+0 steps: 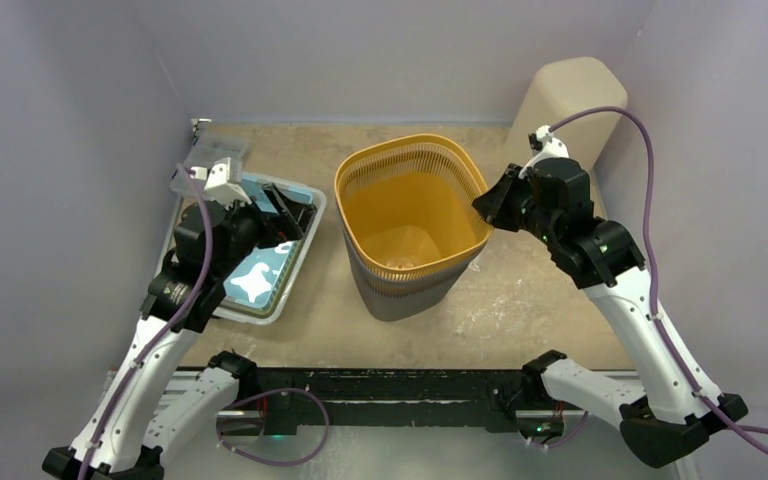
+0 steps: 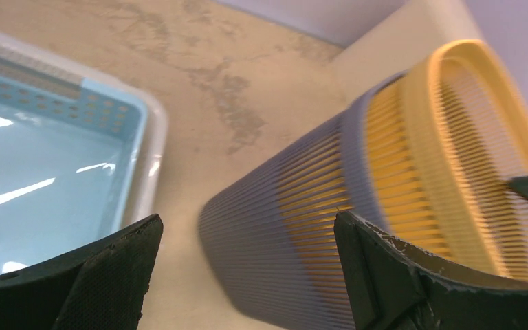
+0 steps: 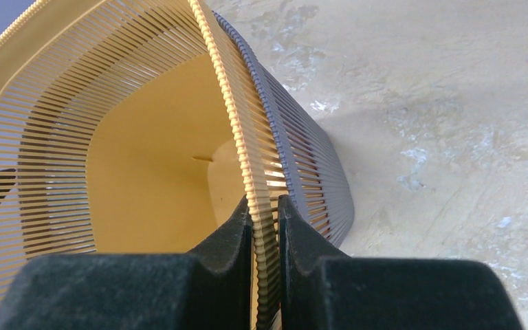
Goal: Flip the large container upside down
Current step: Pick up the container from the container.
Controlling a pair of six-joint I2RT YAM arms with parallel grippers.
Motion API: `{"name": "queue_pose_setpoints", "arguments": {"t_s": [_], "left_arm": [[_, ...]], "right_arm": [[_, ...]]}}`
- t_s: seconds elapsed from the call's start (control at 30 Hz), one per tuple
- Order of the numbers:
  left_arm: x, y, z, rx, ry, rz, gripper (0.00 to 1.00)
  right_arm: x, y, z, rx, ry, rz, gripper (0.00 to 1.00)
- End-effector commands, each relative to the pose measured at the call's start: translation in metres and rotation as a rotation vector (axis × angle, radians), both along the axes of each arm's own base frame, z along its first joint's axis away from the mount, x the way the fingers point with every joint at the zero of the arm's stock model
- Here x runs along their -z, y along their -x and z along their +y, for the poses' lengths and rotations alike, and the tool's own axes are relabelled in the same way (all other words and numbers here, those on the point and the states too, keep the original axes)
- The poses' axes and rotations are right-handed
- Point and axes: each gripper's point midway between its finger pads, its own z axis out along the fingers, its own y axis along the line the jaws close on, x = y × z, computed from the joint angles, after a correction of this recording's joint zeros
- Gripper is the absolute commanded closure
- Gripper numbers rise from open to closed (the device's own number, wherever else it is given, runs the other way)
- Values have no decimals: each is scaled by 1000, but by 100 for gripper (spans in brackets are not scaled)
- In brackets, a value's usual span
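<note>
Right up close, the right gripper [image 3: 265, 206] has its two black, matte fingers pressed onto the rim of the large container [image 3: 144, 172], one pad inside and one outside, with the thin ribbed edge pinched between them. The container is a slatted basket: a glossy yellow liner of fine vertical ribs nested in a grey ribbed outer shell, with a rounded-square mouth. It stands in the middle of the mottled tan table [image 1: 520, 300], mouth up and base down, so its long axis runs roughly vertical.

The right arm rises from its base at the near edge, bends at the elbow and reaches in leftward, so its wrist meets the basket's right rim. The left arm is folded up over a pale blue tray [image 1: 305, 235] with a white rim, just left of the basket. The left gripper [image 2: 247, 218] faces the basket's grey flank with its fingers spread wide, touching nothing. A smooth beige rounded block [image 1: 570, 95] leans in the far right corner.
</note>
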Motion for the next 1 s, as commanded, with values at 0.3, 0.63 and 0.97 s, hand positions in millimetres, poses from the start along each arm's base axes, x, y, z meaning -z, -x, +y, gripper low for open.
{"name": "queue_pose_setpoints", "arguments": {"t_s": [0.3,0.63,0.97], "left_arm": [[-33,34,-57,284,323,46,14],[9,26,-70,333,294,170,24],[21,21,-66,319,224,184,33]], "right_arm": [[-37,12,31,-84,-228,-26,99],[-61,25,46,-209,-285,-84,96],[-43,17,35,-194,-122,-28,91]]}}
